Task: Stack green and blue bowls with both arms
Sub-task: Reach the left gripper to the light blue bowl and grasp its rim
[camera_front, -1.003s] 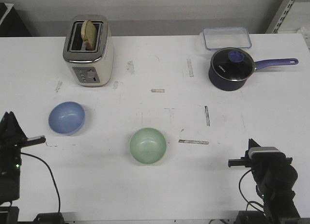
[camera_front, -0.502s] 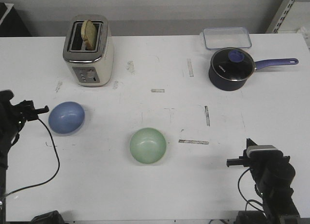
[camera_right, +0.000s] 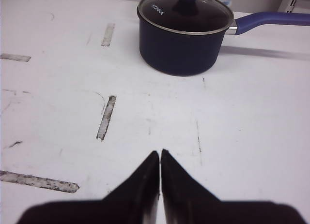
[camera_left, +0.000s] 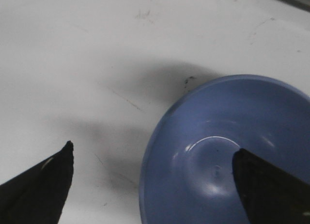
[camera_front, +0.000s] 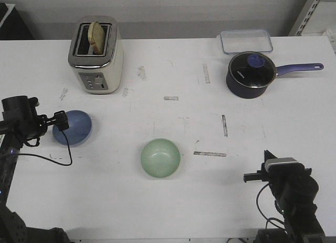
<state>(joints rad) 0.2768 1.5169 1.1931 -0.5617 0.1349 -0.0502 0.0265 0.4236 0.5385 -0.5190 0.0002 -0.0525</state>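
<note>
The blue bowl (camera_front: 73, 127) rests upright on the white tabletop (camera_front: 173, 201) close to the left edge, roughly midway between the near and far edges. The green bowl (camera_front: 160, 157) rests upright nearer the front edge, close to the middle of the tabletop's width, well apart from the blue bowl. The left gripper (camera_front: 60, 120) is positioned at the blue bowl's left rim; in the left wrist view its fingers (camera_left: 43, 185) are spread wide, one outside the rim above bare tabletop and the other over the bowl's interior. Contact with the rim cannot be confirmed from either view. The right gripper (camera_front: 254, 176) is located near the front right corner, above bare tabletop and well apart from both bowls; in the right wrist view its fingertips meet with no gap and hold nothing. A cream toaster (camera_front: 96, 55) with a slice of bread (camera_front: 96, 36) standing in one slot is located toward the far left corner. A dark lidded saucepan (camera_front: 251, 74) with a purple handle is located toward the far right corner, with a clear plastic container (camera_front: 246, 41) just behind it at the far edge.
</note>
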